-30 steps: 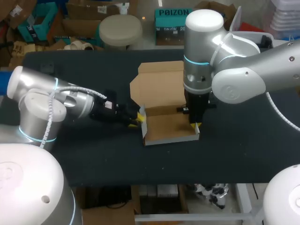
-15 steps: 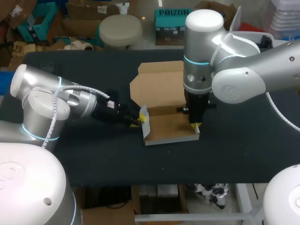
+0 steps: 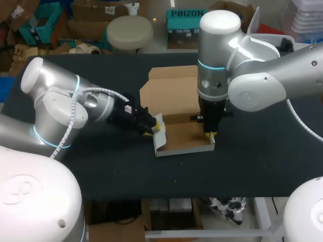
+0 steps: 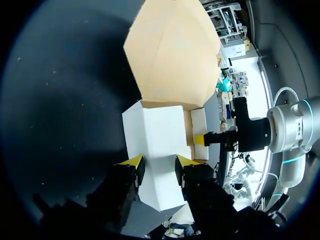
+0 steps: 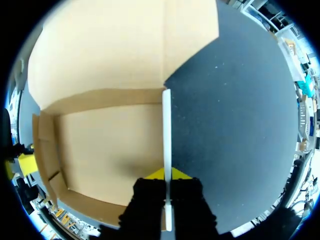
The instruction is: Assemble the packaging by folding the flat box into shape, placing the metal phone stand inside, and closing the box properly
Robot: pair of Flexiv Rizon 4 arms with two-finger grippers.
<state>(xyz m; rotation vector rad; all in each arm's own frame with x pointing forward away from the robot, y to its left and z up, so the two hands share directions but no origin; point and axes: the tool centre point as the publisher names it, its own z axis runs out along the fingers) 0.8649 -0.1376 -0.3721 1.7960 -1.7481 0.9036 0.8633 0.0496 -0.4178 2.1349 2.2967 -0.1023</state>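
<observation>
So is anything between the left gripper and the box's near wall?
Nothing visible. The left gripper is open right at the box's left wall. The right gripper is across the box, shut on the opposite wall.

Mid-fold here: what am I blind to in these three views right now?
- Metal phone stand: in no view, so its whereabouts cannot be told.
- Head view: my right arm covers part of the box lid and the top of the right gripper.
- Left wrist view: the raised white side wall ahead of the left gripper blocks most of the box's inside.
</observation>
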